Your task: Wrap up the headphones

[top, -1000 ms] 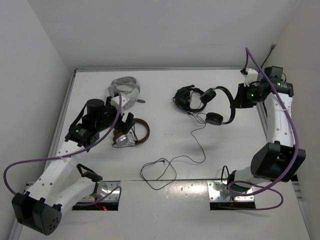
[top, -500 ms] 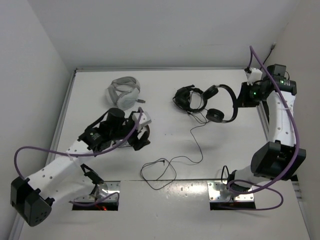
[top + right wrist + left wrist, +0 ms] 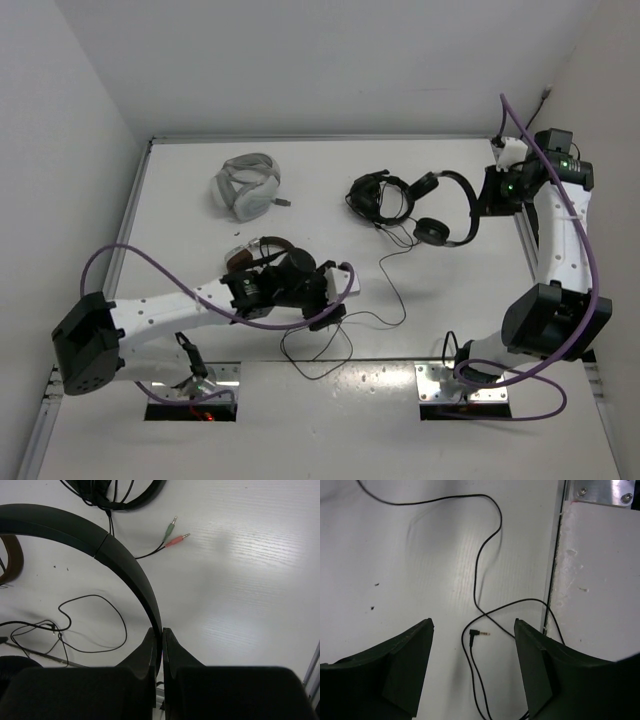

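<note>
Holding the headband: the right gripper (image 3: 162, 632) has its jaws pinched on the thin band of the headphones (image 3: 432, 233).
Step in hand: the left gripper (image 3: 472, 626) hovers over the jack plug (image 3: 480, 633) with its jaws spread and empty. This is the loose end of the cable (image 3: 395, 290), which trails well forward of the headphones.
Next move: likely to lower, pinch the cable near the plug, then wind it toward the headphones.
In the way: bulkier black headphones (image 3: 375, 195) lie just left of the headphones. Brown-and-silver headphones (image 3: 262, 250) and a grey pair (image 3: 247, 185) sit farther left.

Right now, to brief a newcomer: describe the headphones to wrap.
On the table's far right, the right claw pinches a thin headband. Those headphones are slim, with small round pads and a long thin cable, unlike the bulkier black pair to their left.
</note>
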`<control>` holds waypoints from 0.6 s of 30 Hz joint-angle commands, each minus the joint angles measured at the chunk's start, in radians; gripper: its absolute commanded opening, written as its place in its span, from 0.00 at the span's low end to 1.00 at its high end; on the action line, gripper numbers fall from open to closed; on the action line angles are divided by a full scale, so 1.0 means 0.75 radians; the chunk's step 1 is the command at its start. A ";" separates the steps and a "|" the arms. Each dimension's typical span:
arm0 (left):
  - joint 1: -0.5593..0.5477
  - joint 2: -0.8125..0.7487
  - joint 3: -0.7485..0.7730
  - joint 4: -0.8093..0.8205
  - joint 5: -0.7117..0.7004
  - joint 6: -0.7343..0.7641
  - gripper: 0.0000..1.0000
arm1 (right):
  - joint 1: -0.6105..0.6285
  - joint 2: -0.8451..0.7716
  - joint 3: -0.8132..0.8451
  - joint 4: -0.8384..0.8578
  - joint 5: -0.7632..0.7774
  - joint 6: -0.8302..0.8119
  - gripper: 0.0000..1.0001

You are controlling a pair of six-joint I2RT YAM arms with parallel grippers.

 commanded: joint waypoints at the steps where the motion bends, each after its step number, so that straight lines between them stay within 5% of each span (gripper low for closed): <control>1: -0.061 0.051 -0.009 0.226 -0.026 -0.018 0.71 | -0.004 -0.038 0.007 0.017 -0.011 0.033 0.00; 11: -0.091 0.386 0.059 0.367 -0.013 -0.004 0.70 | -0.004 -0.026 0.021 0.017 -0.011 0.033 0.00; 18: -0.091 0.568 0.179 0.353 0.060 0.055 0.60 | -0.004 -0.013 0.034 0.017 -0.024 0.033 0.00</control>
